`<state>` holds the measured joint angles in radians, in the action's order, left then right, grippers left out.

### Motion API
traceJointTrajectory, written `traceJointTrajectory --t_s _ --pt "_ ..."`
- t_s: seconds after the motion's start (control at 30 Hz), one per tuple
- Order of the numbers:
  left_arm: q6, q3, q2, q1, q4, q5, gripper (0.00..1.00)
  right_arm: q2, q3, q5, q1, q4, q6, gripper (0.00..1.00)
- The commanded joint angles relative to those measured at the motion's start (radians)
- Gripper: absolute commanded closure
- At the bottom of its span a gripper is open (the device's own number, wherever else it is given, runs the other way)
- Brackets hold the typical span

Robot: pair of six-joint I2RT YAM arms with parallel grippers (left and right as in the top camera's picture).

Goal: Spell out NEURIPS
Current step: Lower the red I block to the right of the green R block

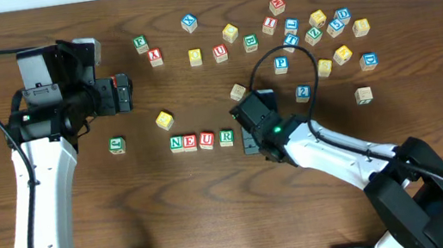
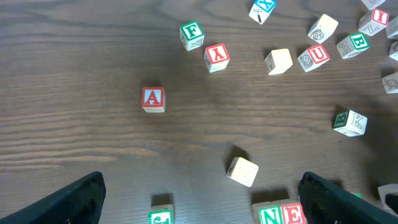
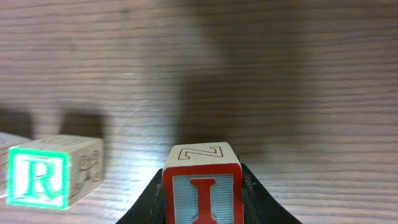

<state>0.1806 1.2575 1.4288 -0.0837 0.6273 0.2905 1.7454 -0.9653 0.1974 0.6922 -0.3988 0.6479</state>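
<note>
Red I cube [image 3: 202,190] is pinched between the two dark fingers [image 3: 148,204] of the right end effector [image 3: 202,208], whose jaws stand narrow against the cube's sides. The wrist view does not show whether the cube's underside touches the surface [image 3: 280,74]. Just to its left, apart from it, stands the green R cube [image 3: 40,177]. In the overhead view this R closes a row on the surface that reads N [image 1: 176,143], E [image 1: 190,141], U [image 1: 206,139], R, the cubes side by side. A yellow-faced cube [image 1: 164,120] lies near the N end of the row, on its far side. A blue P cube [image 1: 281,64] sits well apart, at the edge of a scatter of other letter cubes [image 1: 317,28]. The left end effector [image 2: 202,208] hangs over the surface with its jaws spread wide, holding nothing. A red A cube [image 2: 153,98] lies ahead of it in its wrist view.
</note>
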Motion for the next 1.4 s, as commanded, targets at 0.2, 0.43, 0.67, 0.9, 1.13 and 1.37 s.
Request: traceJointTrajectory --t_s 0.2,0.43,0.67,0.9,1.13,1.37 --pt "-0.002 0.023 -0.004 -0.003 0.001 0.012 0.02 -0.015 0.006 0.006 0.023 0.015 0.032 0.78" --pt "-0.002 0.023 -0.004 -0.003 0.001 0.012 0.02 0.002 0.006 0.005 0.024 0.026 0.036 0.79" --pt "-0.002 0.023 -0.004 -0.003 0.001 0.012 0.02 0.008 0.006 0.002 0.048 0.05 0.037 0.78" --pt "-0.002 0.023 -0.004 -0.003 0.0 0.012 0.02 0.008 0.006 0.002 0.057 0.055 0.039 0.78" --pt "-0.002 0.023 -0.004 -0.003 0.0 0.012 0.02 0.008 0.006 0.002 0.058 0.058 0.04 0.78" --pt "-0.002 0.023 -0.004 -0.003 0.001 0.012 0.02 0.008 0.012 0.006 0.062 0.067 0.04 0.78"
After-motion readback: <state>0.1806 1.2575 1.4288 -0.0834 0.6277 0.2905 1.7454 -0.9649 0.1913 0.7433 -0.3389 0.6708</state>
